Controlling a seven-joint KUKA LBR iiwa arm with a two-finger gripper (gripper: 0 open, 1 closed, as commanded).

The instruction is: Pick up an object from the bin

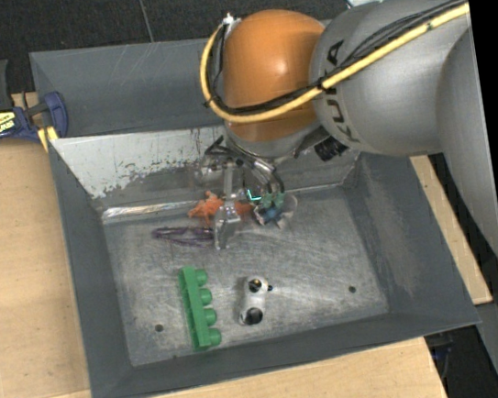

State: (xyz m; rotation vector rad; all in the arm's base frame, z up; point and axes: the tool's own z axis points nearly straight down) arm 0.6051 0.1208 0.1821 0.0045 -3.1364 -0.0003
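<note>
Keeper: Item one, nearest the lens: orange domed cover on the wrist of the grey arm, with a yellow cable looped round it.

Checker: And below the cover?

Keeper: Item two: gripper, down at the back of the bin floor, close to the far wall. Spread or pressed together: cannot tell, since the wrist hides much of it. Held object: cannot tell.

Checker: What lies nearest it?

Keeper: Item three: small orange piece, just left of the gripper, touching it or nearly so. Item four: small green-and-blue piece, just right of it. The gripper sits between these two.

Checker: Further out?

Keeper: Item five: thin purple piece, lying flat on the floor, left of the orange piece and near it. Item six: long green block with rounded lobes along its right side, lying lengthwise toward the front wall, well apart from the gripper. Item seven: small pale metal piece, right of the block. Item seven has two dark round holes.

Checker: Container?

Keeper: Grey metal bin, sloped walls, scuffed floor.
</note>
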